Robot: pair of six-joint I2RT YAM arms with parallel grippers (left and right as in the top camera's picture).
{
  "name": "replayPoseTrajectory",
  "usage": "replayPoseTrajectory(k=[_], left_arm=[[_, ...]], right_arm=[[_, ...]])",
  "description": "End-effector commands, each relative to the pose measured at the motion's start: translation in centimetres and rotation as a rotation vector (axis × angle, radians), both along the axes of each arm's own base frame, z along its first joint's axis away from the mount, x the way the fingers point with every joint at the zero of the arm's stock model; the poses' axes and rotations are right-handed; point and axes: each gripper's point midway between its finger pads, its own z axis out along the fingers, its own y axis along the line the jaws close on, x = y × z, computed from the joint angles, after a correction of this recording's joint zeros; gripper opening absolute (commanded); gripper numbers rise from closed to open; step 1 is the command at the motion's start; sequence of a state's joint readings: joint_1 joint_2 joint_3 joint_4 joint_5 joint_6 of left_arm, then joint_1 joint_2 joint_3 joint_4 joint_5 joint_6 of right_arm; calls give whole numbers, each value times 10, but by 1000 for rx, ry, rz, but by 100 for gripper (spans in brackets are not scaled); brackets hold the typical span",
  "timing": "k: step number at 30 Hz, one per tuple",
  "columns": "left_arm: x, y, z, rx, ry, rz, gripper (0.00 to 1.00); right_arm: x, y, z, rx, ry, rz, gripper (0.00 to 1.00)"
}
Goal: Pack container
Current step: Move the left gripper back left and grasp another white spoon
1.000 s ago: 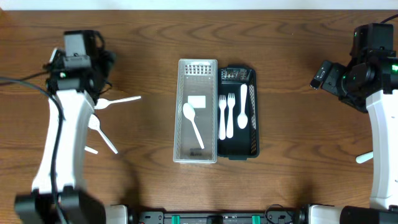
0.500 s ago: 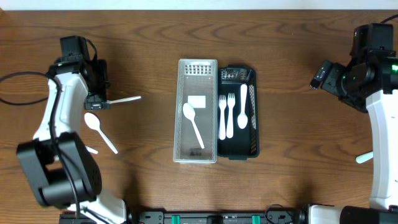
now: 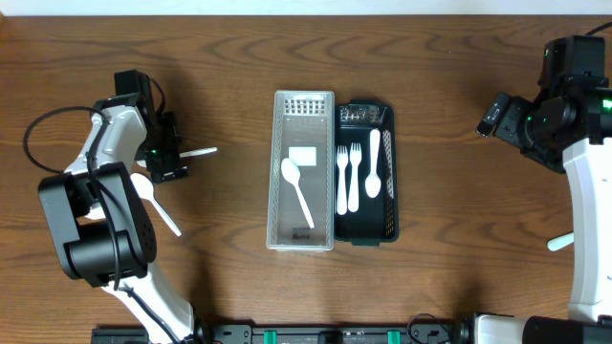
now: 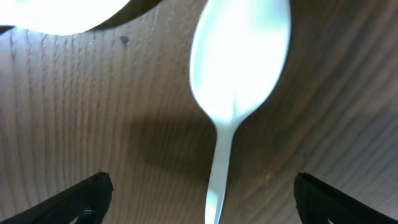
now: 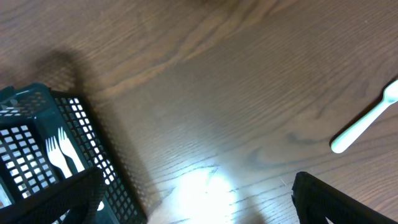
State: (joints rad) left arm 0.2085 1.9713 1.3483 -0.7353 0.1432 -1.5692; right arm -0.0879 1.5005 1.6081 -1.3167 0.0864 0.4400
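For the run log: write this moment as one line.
left jaws: open over loose spoon | right jaws: open, empty | clear tray: spoon inside | black tray: forks inside

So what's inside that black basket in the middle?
Inside the black basket: two white forks and a white spoon. Anything beneath them is hidden.

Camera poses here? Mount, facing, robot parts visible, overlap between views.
Overhead: fixed above the table, looking straight down on clear tray and black basket; left arm and right arm show.
Left wrist: low over the wood, facing down at a white spoon; left fingertips at the bottom corners, spread.
Right wrist: higher, tilted toward the basket's corner, forks and a loose white handle; right fingertips at the bottom corners.
Shared: overhead and right wrist both show the basket with forks.
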Motion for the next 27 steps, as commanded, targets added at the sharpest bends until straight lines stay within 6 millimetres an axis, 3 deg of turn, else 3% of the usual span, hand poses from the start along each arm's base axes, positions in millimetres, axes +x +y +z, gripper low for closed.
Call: replayPoseTrajectory(k=[1,5,16,27], left_arm=[[-5,-1,-4,-28,27,82,90],[-6,-2,-4,-39,37,133,82],[-14,-8,-21,-74,99,192,84],[-13,6,-23,-75,88,232,84]], right_arm=[[-1,-6,1,-16,0,-19,99],[-1,-6,1,-16,1,-19,99],[-3,-6,0,-16,11,-15,99],[-4,-6,0,-16,11,-16,99]])
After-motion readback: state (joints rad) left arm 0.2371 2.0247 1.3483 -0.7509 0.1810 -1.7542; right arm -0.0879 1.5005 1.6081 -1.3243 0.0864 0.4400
